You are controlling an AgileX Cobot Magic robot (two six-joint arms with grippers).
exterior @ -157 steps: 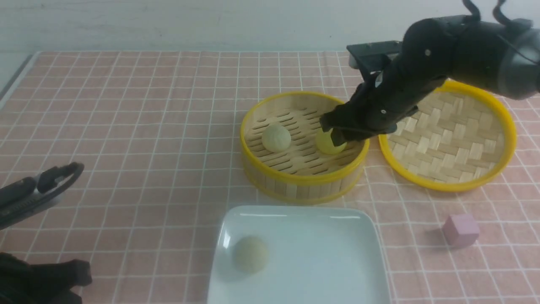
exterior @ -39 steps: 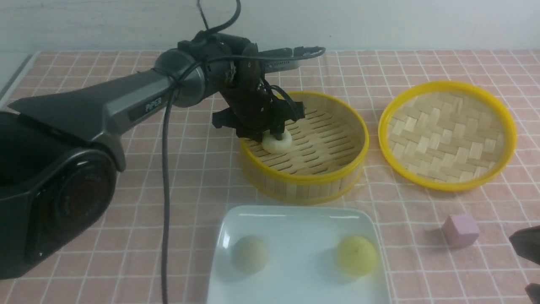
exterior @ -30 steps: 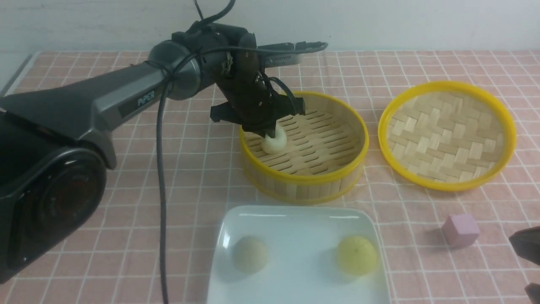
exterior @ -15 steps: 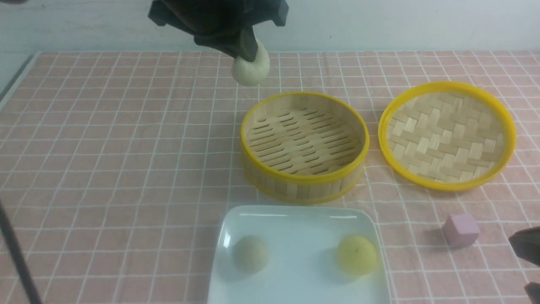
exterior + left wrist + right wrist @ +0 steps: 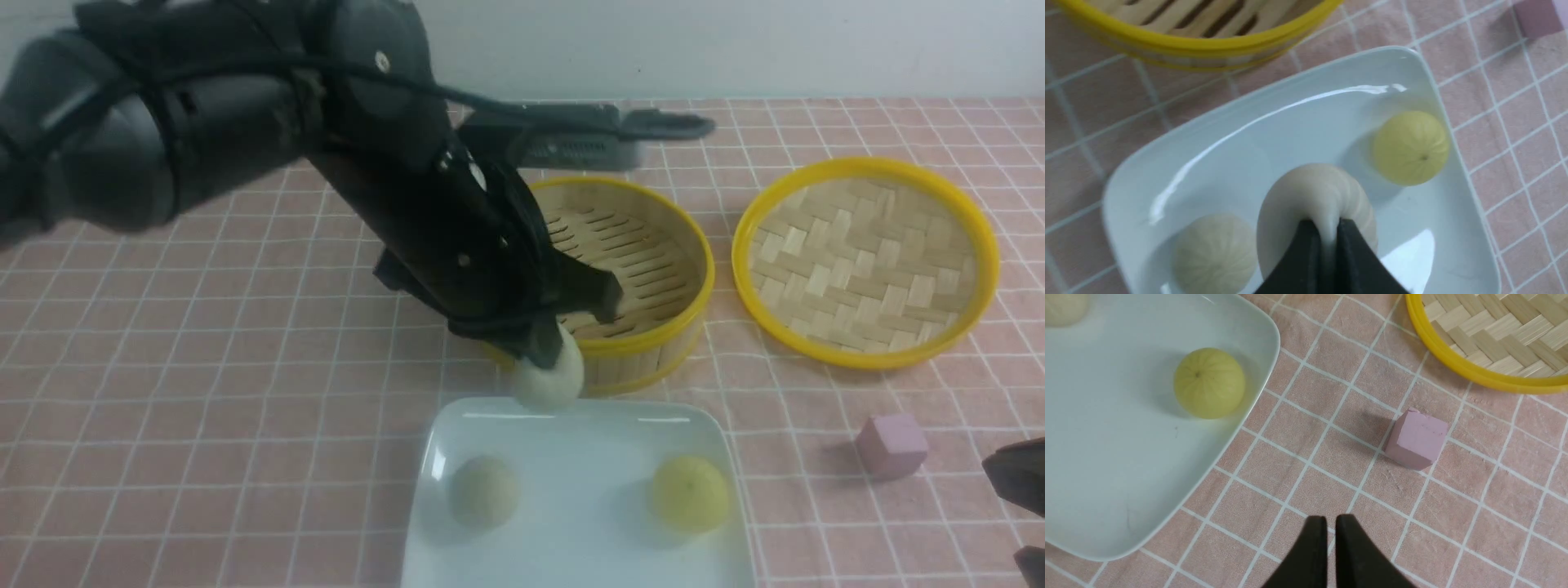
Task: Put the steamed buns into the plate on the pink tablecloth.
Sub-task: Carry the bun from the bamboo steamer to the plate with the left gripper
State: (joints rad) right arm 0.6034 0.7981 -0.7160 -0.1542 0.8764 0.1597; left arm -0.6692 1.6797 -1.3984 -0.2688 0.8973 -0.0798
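Front view: the black left arm (image 5: 245, 122) reaches in across a pink cloth (image 5: 204, 367) printed with a thin white grid. Its left pincer (image 5: 549, 353) is clamped onto a held bun (image 5: 549, 380), pale cream and soft. From here the bun shows at the far rim of a glossy white square plate (image 5: 588, 412) with rounded corners, in front of the wall of a round steamer basket (image 5: 653, 353). The basket has a yellow rim and a slatted bamboo floor. Beside it, to the right, lies a round woven lid (image 5: 865, 261), also yellow-rimmed. A small matte pink cube (image 5: 891, 445) sits on the cloth right of the plate.

Two buns rest on the plate, well apart. The resting cream bun (image 5: 485, 490) is on the left and the yellow bun (image 5: 690, 493) on the right.

Left wrist view: this shows the grip up close. The two dark fingertips (image 5: 1306, 241) pinch so hard that the held bun's (image 5: 1314, 196) dough folds into a crease between them. The bun hangs over the plate (image 5: 1290, 126), between the other two buns. It does not touch the plate. Fine pleats run to a dimple on the yellow bun (image 5: 1410, 148).

Right wrist view: only here is the right pincer (image 5: 1331, 528) clear. It holds nothing, and only a thin slit shows between its tips. It hangs above bare cloth near the cube (image 5: 1416, 439).
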